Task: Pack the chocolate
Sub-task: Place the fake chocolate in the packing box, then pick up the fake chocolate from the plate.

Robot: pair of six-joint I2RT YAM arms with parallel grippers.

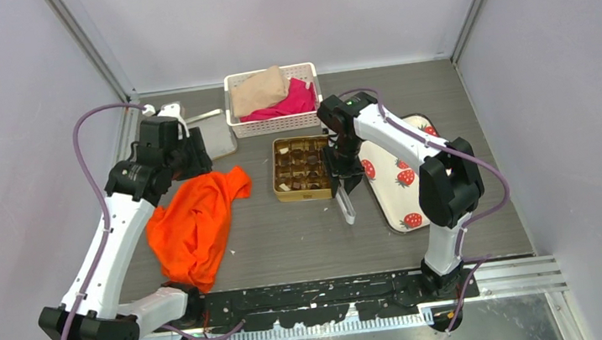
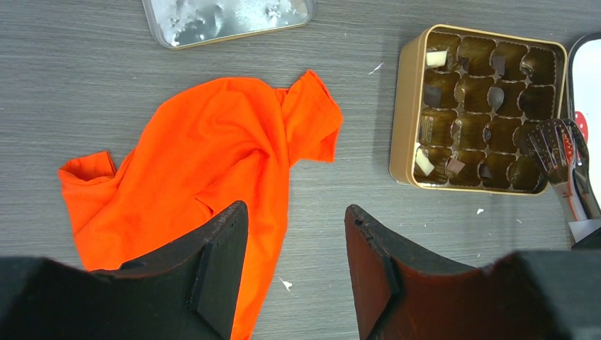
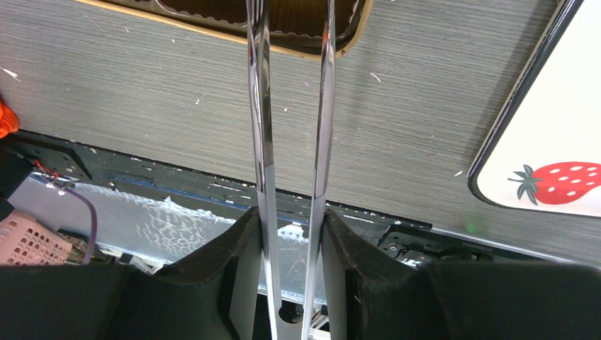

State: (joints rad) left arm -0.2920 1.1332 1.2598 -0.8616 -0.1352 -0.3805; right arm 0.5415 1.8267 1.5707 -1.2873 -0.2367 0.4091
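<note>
right gripper [image 3: 290, 234] pinching tongs [image 3: 259, 106] over gold tin [image 2: 404, 106] of chocolate [image 2: 434, 93], left gripper [image 2: 296, 219] spread above orange shirt [image 2: 212, 156]

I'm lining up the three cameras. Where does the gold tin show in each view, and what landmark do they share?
Top external: tin, mid-table, in front of the white basket.
Left wrist: tin upper right, tongs at its right side.
Right wrist: only the tin's near rim, along the top edge, behind the tongs.
Shared landmark: the strawberry tray, right of the tin in every view.
</note>
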